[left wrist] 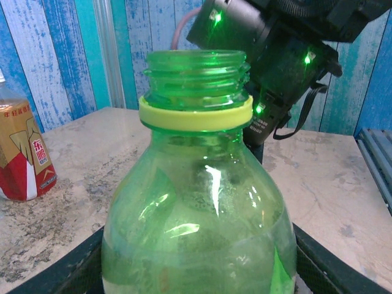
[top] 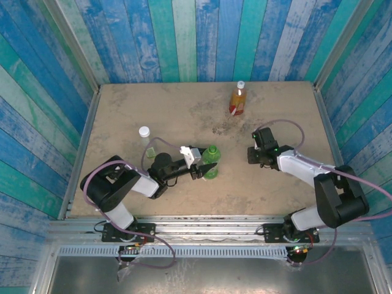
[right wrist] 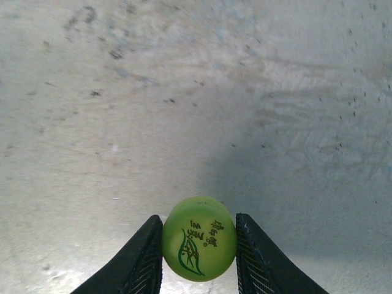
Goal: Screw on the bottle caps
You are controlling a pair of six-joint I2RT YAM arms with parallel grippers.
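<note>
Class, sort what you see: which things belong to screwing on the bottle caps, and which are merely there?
Belong to the job: green bottle, neck open; yellow-green cap, off the bottle; amber bottle; clear bottle.
Merely there: table; blue plank walls; metal rail.

the green bottle [left wrist: 196, 202] has a yellow-green neck ring [left wrist: 196, 114]. the cap [right wrist: 199, 239] is yellow-green, printed with a dark green leaf. at 12 o'clock, the amber bottle [top: 237, 98] has a red label [left wrist: 26, 174].
</note>
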